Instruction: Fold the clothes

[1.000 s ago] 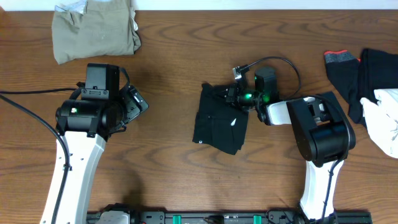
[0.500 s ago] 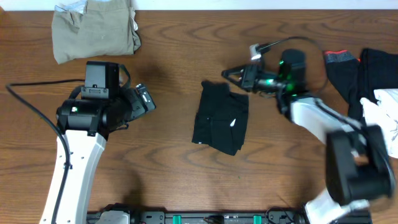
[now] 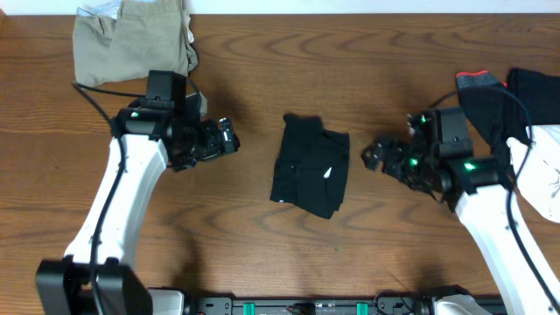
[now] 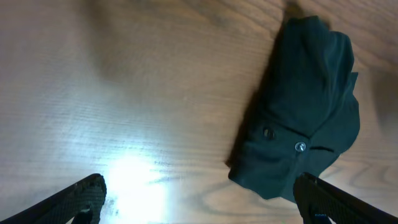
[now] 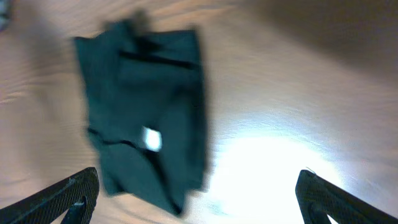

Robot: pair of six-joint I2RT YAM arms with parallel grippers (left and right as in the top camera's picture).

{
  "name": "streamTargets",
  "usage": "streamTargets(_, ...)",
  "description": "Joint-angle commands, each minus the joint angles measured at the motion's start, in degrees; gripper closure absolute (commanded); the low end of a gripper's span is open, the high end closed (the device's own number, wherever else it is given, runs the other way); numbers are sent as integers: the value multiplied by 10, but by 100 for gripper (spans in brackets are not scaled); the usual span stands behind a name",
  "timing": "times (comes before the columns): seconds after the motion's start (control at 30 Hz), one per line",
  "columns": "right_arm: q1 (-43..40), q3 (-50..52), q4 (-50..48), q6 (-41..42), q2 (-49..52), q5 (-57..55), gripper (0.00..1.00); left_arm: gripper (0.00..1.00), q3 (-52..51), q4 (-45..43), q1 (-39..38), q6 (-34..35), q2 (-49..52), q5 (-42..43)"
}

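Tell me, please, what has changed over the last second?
The right tool let go of the black garment and drew back rightward, open. The left tool edged toward it. That garment and the khaki garment stayed put.

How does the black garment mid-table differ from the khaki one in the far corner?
The black garment is dark with a small white mark; the khaki garment is tan. The black garment is the smaller, tighter bundle; the khaki garment is larger and looser. Both lie on the wooden table.
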State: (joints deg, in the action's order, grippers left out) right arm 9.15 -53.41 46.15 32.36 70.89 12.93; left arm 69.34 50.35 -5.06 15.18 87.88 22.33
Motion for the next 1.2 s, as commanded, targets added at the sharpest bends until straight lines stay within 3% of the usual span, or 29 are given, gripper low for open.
streamTargets(0.0, -2, -2, 40, -29, -20, -84, 1, 2, -7, -18, -10, -43, 30, 27)
streamTargets(0.17, -2, -2, 104, -28, -20, -84, 1, 2, -7, -47, -27, -67, 91, 73)
streamTargets(0.37, -1, -2, 122, -26, -20, -84, 1, 2, -7, -88, -35, -133, 165, 199)
streamTargets(0.63, -1, -2, 129, -27, -20, -84, 1, 2, -7, -119, -35, -172, 219, 228)
streamTargets(0.8, -1, -2, 128, -27, -20, -84, 1, 2, -7, -129, -35, -214, 253, 300)
streamTargets(1.17, -1, -2, 123, -27, -20, -84, 1, 2, -14, -154, -35, -214, 297, 358)
